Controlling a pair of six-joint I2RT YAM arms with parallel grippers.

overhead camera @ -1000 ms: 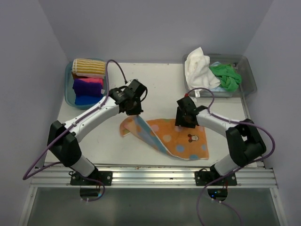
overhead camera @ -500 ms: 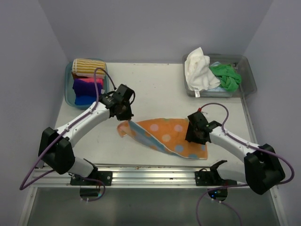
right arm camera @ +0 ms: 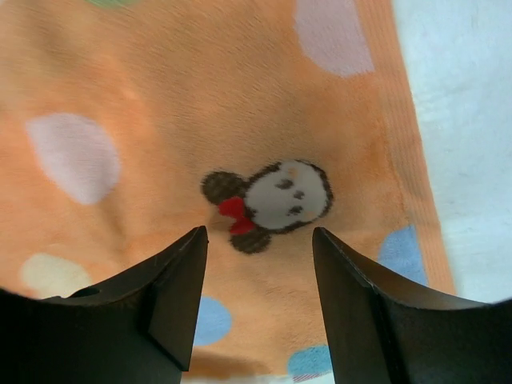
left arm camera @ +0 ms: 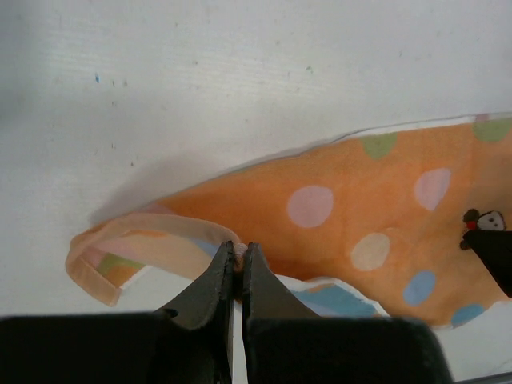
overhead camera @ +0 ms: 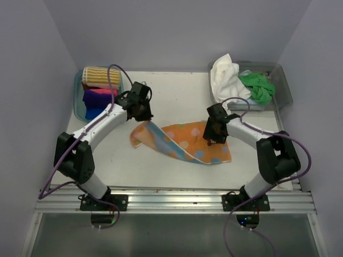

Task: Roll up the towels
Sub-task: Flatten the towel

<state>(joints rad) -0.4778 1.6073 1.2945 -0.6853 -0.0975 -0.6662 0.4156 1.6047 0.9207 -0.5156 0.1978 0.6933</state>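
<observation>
The white desk [overhead camera: 177, 99] carries an orange polka-dot towel [overhead camera: 188, 140], mostly flat at its centre, its left edge folded over. The step looks like spreading before rolling. The left end effector [left arm camera: 238, 258] pinches that folded edge; the right end effector [right arm camera: 258, 236] hovers spread above the mouse motif [right arm camera: 276, 196]. Next, the fold probably needs pulling flat.

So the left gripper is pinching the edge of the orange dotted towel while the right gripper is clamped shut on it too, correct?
Not quite. The right gripper is open, its jaws apart over the orange dotted towel in the right wrist view. The left gripper does pinch the towel's edge.
</observation>
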